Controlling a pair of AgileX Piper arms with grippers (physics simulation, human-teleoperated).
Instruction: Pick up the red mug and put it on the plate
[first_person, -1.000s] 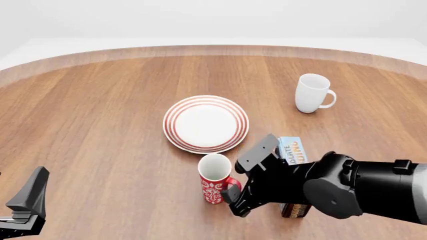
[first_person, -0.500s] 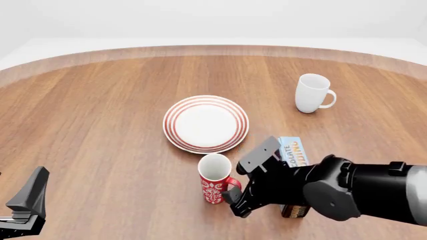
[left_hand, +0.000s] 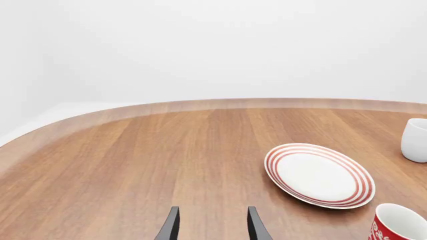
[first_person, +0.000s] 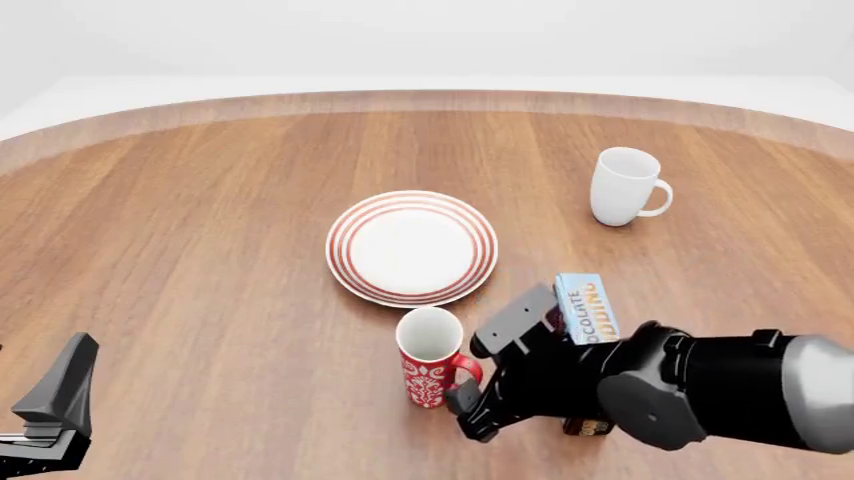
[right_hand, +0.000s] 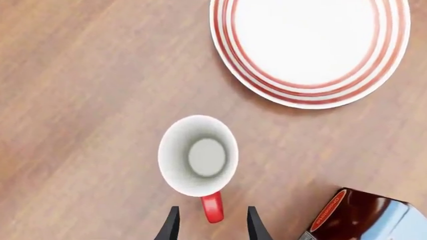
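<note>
red mug (first_person: 430, 356): upright, nothing inside, on the table just in front of the plate
plate (first_person: 412, 246): bare
table (first_person: 200, 220): brown wood
my right gripper (right_hand: 211, 227): open around the mug handle, holding nothing
my left gripper (left_hand: 211, 227): open, holding nothing

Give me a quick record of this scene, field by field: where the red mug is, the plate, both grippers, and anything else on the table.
red mug: upright on the table, just near of the plate, handle toward the right gripper
plate: mid-table, nothing on it
right gripper: open, fingers either side of the mug's handle, mug not lifted
left gripper: open, holding nothing, away from the mug
white mug: upright, far right
box: by the right arm, partly hidden
</note>
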